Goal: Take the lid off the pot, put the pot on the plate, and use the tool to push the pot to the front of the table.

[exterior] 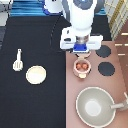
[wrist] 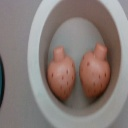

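The pot [exterior: 82, 67] sits open on the pinkish stove top, two strawberry-like pieces [wrist: 80, 74] lying side by side inside it. My pincer [exterior: 82, 50] hangs just above it, toward the exterior view's top; whether it is apart or together I cannot tell. Well off to the exterior view's left, on the black counter [exterior: 35, 105], the plate [exterior: 36, 74] lies beside the tool [exterior: 18, 61].

a toy kitchen (stove counter [exterior: 100, 75], burners [exterior: 107, 68], big pan [exterior: 95, 106]).
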Motion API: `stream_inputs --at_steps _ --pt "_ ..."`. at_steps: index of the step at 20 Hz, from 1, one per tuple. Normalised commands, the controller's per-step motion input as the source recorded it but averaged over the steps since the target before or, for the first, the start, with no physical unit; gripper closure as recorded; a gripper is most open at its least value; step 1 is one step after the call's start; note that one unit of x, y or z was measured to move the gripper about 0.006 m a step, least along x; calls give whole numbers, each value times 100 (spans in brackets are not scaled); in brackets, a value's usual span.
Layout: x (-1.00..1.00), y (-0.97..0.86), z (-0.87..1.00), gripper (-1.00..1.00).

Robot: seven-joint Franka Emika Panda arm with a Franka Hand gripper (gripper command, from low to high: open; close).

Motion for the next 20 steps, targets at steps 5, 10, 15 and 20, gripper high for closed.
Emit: stream_inputs --at_steps 5,10,15,20 --pt "83 -11 -14 -100" --pt "71 -23 -31 -100" --pt "35 -25 -28 -100" --pt "3 -9 -11 100"
